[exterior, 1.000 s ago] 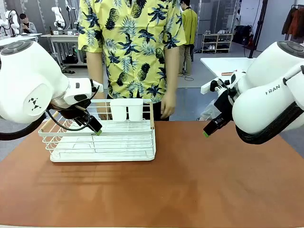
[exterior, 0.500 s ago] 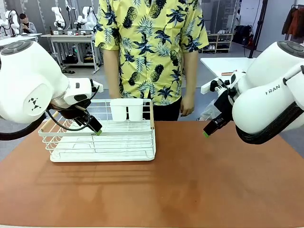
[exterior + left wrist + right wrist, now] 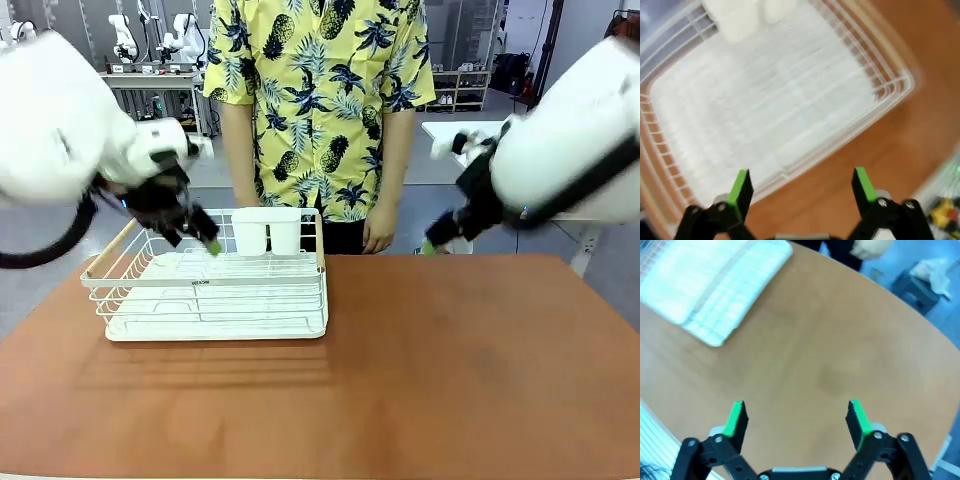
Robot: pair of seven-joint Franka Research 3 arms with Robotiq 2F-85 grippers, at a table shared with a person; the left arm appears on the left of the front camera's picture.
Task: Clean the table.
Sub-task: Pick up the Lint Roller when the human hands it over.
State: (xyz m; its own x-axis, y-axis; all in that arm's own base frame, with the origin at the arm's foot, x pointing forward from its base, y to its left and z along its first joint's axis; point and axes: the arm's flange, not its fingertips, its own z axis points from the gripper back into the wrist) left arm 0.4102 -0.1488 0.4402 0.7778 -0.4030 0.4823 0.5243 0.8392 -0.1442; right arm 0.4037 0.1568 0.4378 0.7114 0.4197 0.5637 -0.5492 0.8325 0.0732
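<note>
Hovering over the white wire rack (image 3: 215, 300), the left gripper (image 3: 802, 182) was spread wide, holding nothing; right gripper (image 3: 796, 417) was the same above the table (image 3: 450, 380).

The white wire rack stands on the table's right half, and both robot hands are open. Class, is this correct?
No: the front view shows the white wire rack on the left half of the table. The left hand and right hand are open.
</note>
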